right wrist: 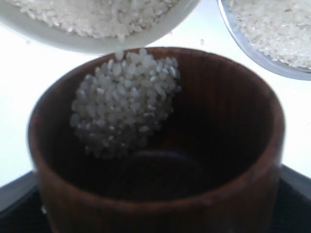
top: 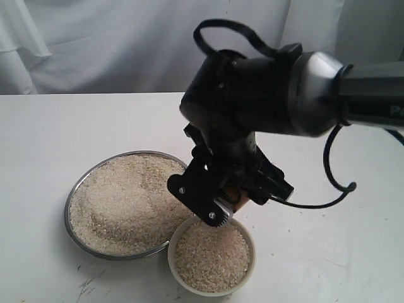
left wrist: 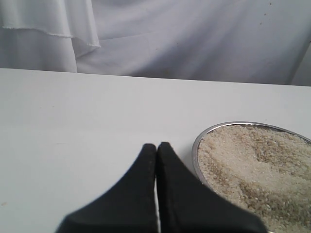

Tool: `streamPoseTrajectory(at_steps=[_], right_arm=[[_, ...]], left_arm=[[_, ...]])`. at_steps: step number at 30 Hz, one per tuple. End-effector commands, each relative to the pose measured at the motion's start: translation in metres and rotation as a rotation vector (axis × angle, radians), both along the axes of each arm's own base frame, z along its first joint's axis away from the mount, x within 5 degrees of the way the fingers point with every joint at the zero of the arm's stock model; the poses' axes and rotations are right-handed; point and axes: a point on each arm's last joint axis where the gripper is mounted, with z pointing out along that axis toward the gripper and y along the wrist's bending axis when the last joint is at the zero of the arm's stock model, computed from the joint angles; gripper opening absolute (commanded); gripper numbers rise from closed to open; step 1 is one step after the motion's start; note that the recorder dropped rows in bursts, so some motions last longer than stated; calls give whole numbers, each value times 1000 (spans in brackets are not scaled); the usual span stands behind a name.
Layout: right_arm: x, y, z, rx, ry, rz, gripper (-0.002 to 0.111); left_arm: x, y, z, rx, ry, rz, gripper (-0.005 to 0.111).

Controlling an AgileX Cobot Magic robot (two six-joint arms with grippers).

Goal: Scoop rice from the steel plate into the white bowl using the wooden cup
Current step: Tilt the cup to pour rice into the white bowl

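The steel plate (top: 74,201) lies on the white table heaped with rice (top: 129,202). Just in front of it to the right stands the white bowl (top: 178,274), also holding rice (top: 211,255). My right gripper (top: 227,201) hangs over the bowl's far rim, shut on the wooden cup (top: 235,197), which is mostly hidden there. In the right wrist view the cup (right wrist: 160,145) is tipped toward the bowl (right wrist: 73,41), with a clump of rice (right wrist: 124,102) sliding along its inner wall toward the lip. My left gripper (left wrist: 156,145) is shut and empty, raised well away from the plate (left wrist: 197,148).
A white cloth backdrop (top: 95,44) hangs behind the table. A black cable (top: 328,177) loops off the right arm above the table at the right. Bare white table (top: 38,139) lies left of and behind the plate.
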Motion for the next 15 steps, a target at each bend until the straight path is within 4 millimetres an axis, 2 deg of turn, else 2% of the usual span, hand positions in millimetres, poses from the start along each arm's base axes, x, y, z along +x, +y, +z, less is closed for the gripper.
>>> streamPoseTrajectory(at_steps=[1,8,15], right_arm=[[-11,4,-2,-30,-90,27,0],[-23,8,-8,-72,-112,80,0],[-36,9,-15,-156,-207,131,0]], left_arm=[[0,0,-1,-4,-7,-1,0],[0,0,-1,-4,-7,-1,0],[0,0,-1,-4,-7,-1,0]])
